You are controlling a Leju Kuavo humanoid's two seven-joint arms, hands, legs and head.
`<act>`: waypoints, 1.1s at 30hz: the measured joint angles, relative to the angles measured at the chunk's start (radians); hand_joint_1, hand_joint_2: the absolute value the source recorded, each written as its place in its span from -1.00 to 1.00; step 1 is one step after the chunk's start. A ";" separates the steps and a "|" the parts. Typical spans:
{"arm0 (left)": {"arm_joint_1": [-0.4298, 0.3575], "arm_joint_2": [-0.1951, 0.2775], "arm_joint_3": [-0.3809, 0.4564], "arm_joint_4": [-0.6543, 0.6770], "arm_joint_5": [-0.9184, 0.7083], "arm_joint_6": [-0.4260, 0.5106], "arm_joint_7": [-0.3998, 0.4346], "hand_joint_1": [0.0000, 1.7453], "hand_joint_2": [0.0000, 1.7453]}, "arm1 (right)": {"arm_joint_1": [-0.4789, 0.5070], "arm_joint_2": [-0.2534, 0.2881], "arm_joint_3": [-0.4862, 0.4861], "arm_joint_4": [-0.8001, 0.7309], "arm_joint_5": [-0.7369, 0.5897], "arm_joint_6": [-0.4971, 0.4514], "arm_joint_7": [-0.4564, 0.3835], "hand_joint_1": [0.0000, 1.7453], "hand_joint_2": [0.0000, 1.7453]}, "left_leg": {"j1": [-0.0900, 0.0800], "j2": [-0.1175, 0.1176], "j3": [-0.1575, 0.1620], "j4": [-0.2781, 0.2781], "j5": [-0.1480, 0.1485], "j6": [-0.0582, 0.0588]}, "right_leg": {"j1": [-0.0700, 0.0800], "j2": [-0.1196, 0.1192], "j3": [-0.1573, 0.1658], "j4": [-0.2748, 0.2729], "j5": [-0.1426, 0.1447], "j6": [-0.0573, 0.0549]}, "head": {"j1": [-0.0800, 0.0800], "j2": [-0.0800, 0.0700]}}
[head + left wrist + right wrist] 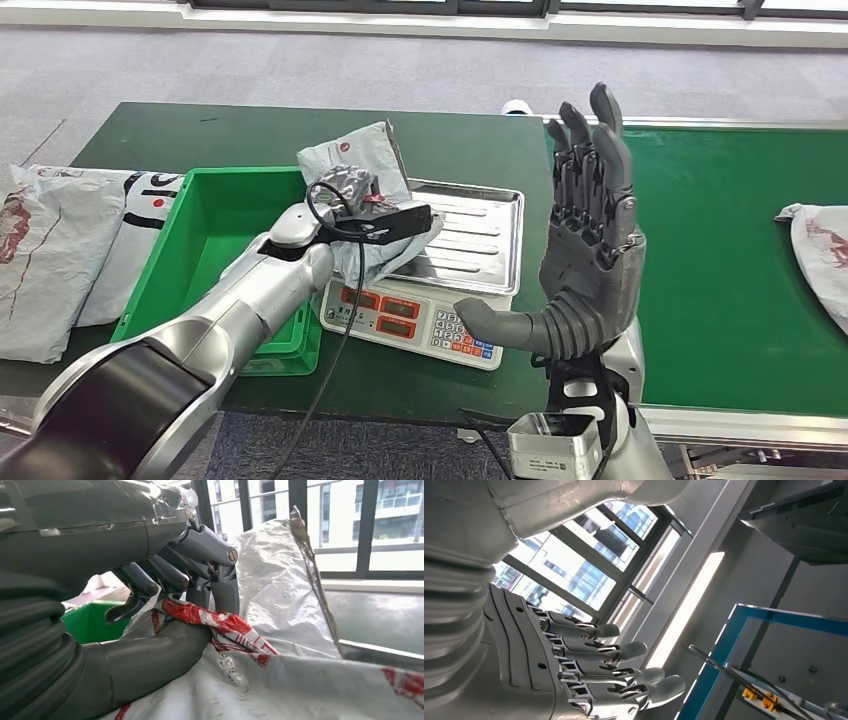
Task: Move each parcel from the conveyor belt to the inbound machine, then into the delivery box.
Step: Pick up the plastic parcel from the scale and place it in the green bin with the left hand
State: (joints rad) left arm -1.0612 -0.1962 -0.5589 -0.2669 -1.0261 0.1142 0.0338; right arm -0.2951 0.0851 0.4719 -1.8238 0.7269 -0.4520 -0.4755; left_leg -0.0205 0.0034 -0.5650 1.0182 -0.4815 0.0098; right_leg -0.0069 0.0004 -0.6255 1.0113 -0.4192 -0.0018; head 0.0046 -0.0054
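Note:
My left hand (340, 195) grips a grey plastic parcel (362, 160) with red print at the left end of the scale's steel tray (480, 235). In the left wrist view the thumb and fingers (200, 575) pinch a crumpled red-and-white fold of the parcel (280, 570). The green delivery box (215, 235) stands just left of the scale. My right hand (585, 240) is raised upright over the edge of the green conveyor belt (720, 250), fingers straight and apart, holding nothing; its fingers (609, 665) are spread in the right wrist view. Another parcel (822, 255) lies on the belt at the far right.
The scale's keypad and red display (410, 322) face the table's front edge. Flat grey and white mailer bags (60, 250) lie on the dark green table (230, 130) to the left of the box. A black cable (340, 300) hangs from my left wrist.

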 joint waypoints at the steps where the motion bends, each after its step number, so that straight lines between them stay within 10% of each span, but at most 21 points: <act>1: 0.000 0.001 0.001 -0.002 0.000 0.007 -0.005 1.00 1.00 | 0.000 0.000 0.000 0.000 0.000 -0.001 0.000 -1.00 1.00 | 0.000 0.000 0.000 0.000 0.000 0.000 | 0.000 0.000 0.000 0.000 0.000 0.000 | 0.000 0.000; 10: -0.020 0.062 0.062 -0.035 -0.019 0.246 0.013 1.00 1.00 | 0.015 -0.002 0.000 0.000 -0.002 -0.041 -0.011 -1.00 1.00 | 0.000 0.001 0.000 0.000 0.000 0.000 | 0.000 0.001 -0.001 0.000 0.000 0.000 | 0.000 0.000; 33: -0.022 0.131 0.224 -0.036 -0.065 0.271 0.077 1.00 1.00 | 0.065 -0.027 0.000 0.000 0.036 -0.140 0.005 -1.00 1.00 | 0.000 -0.001 -0.001 0.000 0.000 -0.001 | 0.000 0.000 -0.001 0.001 0.000 0.000 | 0.000 0.000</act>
State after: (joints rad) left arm -1.0837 -0.0655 -0.3353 -0.3025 -1.0913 0.3848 0.1109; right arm -0.2299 0.0577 0.4719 -1.8238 0.7628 -0.5923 -0.4703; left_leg -0.0203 0.0029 -0.5665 1.0181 -0.4811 0.0092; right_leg -0.0068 0.0000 -0.6270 1.0119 -0.4194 -0.0020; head 0.0045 -0.0055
